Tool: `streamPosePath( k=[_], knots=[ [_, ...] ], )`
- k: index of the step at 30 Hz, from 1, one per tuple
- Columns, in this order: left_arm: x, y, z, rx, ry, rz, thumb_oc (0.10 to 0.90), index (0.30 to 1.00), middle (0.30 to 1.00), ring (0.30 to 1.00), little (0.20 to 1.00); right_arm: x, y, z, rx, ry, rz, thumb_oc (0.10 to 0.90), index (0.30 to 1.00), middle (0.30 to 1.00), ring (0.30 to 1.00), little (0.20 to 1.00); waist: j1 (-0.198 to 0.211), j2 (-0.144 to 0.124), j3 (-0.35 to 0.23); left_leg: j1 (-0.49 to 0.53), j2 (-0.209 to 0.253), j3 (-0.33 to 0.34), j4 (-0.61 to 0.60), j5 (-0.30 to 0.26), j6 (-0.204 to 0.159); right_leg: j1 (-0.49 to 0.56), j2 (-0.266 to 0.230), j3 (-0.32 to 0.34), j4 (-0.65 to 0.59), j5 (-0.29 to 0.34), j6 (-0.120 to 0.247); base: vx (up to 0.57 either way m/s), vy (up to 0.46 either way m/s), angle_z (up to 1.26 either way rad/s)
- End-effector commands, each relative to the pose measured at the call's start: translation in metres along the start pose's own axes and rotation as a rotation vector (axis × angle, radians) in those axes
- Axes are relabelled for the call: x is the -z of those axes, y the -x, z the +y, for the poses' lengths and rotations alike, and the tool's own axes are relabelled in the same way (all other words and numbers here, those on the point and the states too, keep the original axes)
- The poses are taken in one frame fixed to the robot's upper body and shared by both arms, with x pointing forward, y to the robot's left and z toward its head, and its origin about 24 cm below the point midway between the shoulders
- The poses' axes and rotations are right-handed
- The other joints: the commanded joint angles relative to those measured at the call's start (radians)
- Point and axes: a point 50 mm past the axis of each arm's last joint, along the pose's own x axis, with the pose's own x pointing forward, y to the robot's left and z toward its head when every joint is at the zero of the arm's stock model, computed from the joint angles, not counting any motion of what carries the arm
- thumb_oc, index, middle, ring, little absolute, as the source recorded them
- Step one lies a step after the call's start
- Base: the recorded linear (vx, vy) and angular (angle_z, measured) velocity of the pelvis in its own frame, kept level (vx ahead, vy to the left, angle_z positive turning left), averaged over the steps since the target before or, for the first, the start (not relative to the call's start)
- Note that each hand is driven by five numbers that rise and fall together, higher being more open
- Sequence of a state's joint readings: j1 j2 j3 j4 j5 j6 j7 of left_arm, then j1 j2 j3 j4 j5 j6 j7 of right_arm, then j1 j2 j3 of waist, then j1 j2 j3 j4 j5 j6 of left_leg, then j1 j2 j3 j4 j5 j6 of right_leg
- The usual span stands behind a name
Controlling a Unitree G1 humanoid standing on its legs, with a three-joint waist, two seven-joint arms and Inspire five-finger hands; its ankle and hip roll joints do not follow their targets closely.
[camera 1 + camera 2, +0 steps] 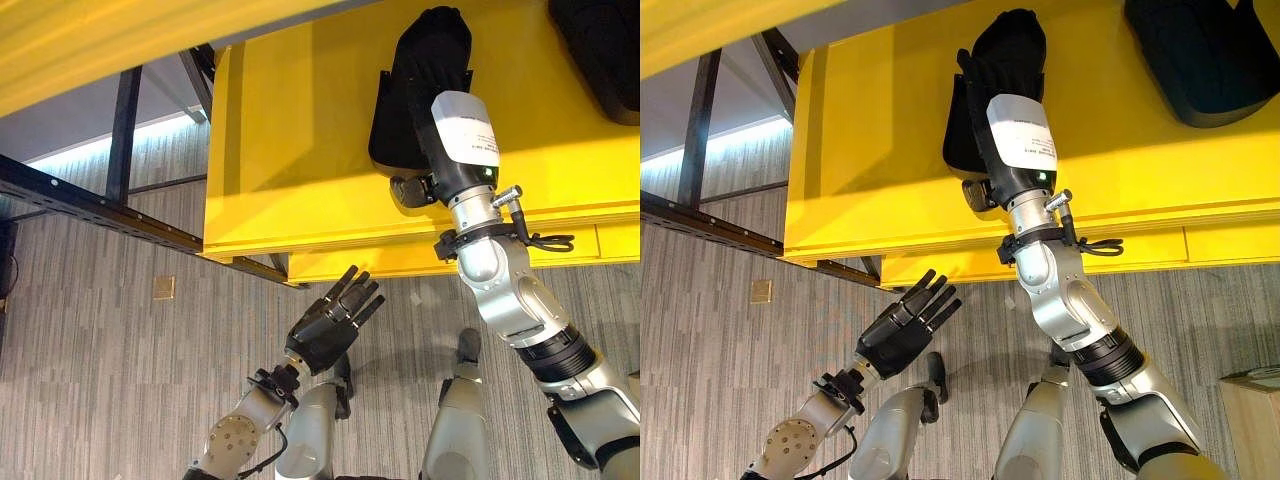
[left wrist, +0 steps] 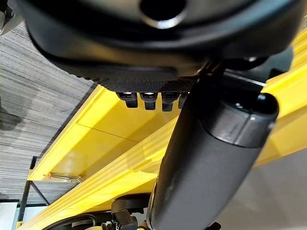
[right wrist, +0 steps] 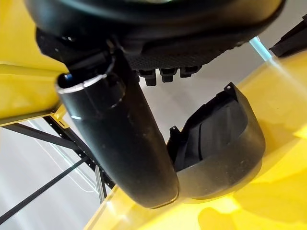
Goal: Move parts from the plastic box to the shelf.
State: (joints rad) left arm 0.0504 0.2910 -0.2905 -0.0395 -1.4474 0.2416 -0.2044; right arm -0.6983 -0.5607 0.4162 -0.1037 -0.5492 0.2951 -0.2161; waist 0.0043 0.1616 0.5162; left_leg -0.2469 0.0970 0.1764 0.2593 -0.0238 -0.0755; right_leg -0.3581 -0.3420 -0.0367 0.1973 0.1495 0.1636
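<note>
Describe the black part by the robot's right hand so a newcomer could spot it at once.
Start at the yellow shelf. The right hand reaches onto it, and the black part sits at that hand: a curved, hollow shell. Another dark part lies apart, farther right along the shelf.

the shelf (image 1: pixel 300 140) is bright yellow all over, glossy, on a black metal frame (image 1: pixel 125 130). the part (image 3: pixel 220 143) lying on it is plain matt black, as is a second black part (image 1: pixel 1210 60) further along. both hands are dark: the right hand (image 1: pixel 425 85) black against the yellow, the left hand (image 1: pixel 330 320) black over the floor (image 1: pixel 90 350), which is grey carpet with fine streaked lines and one small tan square (image 1: pixel 164 288).
</note>
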Motion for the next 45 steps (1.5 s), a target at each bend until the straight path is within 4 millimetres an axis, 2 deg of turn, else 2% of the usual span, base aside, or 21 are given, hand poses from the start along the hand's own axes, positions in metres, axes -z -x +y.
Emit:
streamPosePath(
  k=[1,19,33,45],
  knots=[
    [-0.004,0.0,-0.044,0.235,-0.011,-0.014,0.9,1.0,1.0,1.0,1.0,-0.051,-0.03,-0.066,0.307,0.025,-0.232,0.9,1.0,1.0,1.0,1.0,0.014,0.025,-0.002,-0.017,-0.029,-0.022,0.043,-0.045,0.048,0.026,0.009,-0.002,0.203,-0.215,-0.038,-0.01,-0.05,-0.01],
    [-0.003,0.0,-0.045,0.249,-0.019,0.001,0.9,1.0,1.0,1.0,1.0,-0.043,-0.025,-0.077,0.316,0.056,-0.219,0.9,1.0,1.0,1.0,1.0,-0.013,0.02,0.004,-0.031,-0.015,-0.012,0.048,-0.045,0.044,-0.016,0.039,0.016,0.235,-0.232,-0.05,0.0,-0.016,-0.01],
    [-0.003,0.001,-0.043,0.251,-0.006,-0.003,0.9,1.0,1.0,1.0,1.0,-0.04,-0.025,-0.087,0.346,0.068,-0.223,0.9,1.0,1.0,1.0,1.0,-0.03,0.036,0.004,-0.023,-0.017,-0.007,0.043,-0.046,0.043,-0.03,0.043,0.026,0.252,-0.244,-0.057,0.0,0.001,-0.02],
    [-0.004,0.001,-0.045,0.257,-0.008,-0.006,0.9,1.0,1.0,1.0,1.0,-0.044,-0.025,-0.089,0.336,0.09,-0.238,0.9,1.0,1.0,1.0,1.0,-0.034,0.048,0.004,-0.066,-0.02,-0.003,0.059,-0.05,0.045,-0.089,0.05,0.038,0.284,-0.254,-0.064,-0.01,-0.003,-0.03]
  ],
)
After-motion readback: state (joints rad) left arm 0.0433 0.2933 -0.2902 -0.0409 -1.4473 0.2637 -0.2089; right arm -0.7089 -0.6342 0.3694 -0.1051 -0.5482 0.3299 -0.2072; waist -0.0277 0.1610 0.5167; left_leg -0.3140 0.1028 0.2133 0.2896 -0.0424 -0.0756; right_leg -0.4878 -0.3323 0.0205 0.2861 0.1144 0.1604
